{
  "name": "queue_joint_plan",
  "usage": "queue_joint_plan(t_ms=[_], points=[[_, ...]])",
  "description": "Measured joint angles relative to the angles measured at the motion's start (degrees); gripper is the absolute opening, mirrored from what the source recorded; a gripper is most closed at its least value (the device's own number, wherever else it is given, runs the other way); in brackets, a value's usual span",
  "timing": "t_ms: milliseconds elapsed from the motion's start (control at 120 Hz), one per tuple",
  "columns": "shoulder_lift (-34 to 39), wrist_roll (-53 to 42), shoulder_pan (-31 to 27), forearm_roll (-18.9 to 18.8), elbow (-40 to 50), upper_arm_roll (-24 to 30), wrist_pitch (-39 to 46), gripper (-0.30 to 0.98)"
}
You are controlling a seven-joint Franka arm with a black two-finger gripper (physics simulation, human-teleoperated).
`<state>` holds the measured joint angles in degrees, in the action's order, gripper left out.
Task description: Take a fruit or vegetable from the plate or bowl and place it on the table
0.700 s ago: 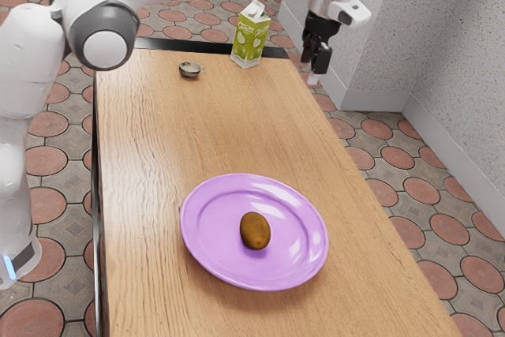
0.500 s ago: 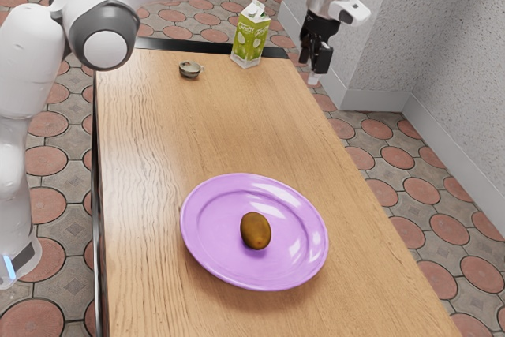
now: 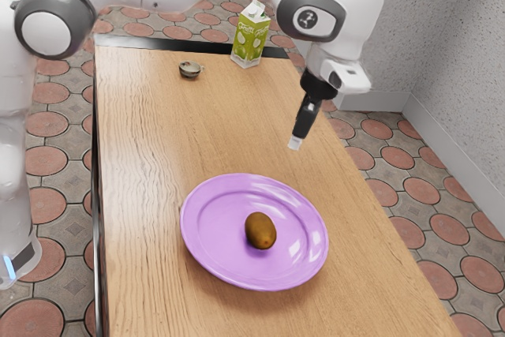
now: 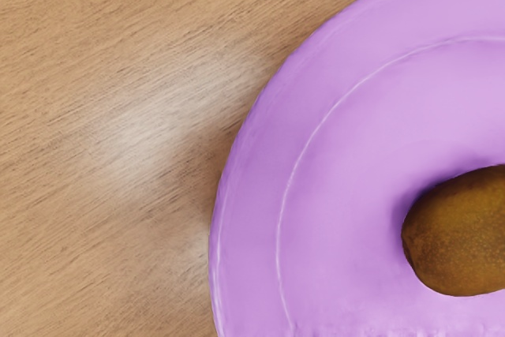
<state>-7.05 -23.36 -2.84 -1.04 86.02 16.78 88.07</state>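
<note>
Above the table, one gripper, slanting downward, empty of the kiwi; how far open, I cannot tell. One kiwi, on the purple plate, long axis slanting toward the exterior view's lower right.

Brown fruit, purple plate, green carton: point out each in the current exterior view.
Brown fruit (image 3: 259,230): exterior view, middle of its visible side.
Purple plate (image 3: 189,229): exterior view, rim, toward the exterior view's left.
Green carton (image 3: 248,40): exterior view, printed front, below the white top.
</note>
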Motion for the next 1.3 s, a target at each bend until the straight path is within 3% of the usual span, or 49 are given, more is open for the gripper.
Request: queue_joint_plan(t_ms=[275, 425, 617, 1300], points=[[9.79, -14.09, 4.79, -3.72, 12.45, 2.09, 10.29, 0.69], [10.95, -16.60, 0.92, -4.12, 17.94, 2.19, 13.49, 0.69], [10.62, -22.64, -1.61, -4.32, 18.67, 4.80, 15.34, 0.69], [6.40, -38.98, 9.60, -3.80, 18.59, 6.97, 11.66, 0.69]])
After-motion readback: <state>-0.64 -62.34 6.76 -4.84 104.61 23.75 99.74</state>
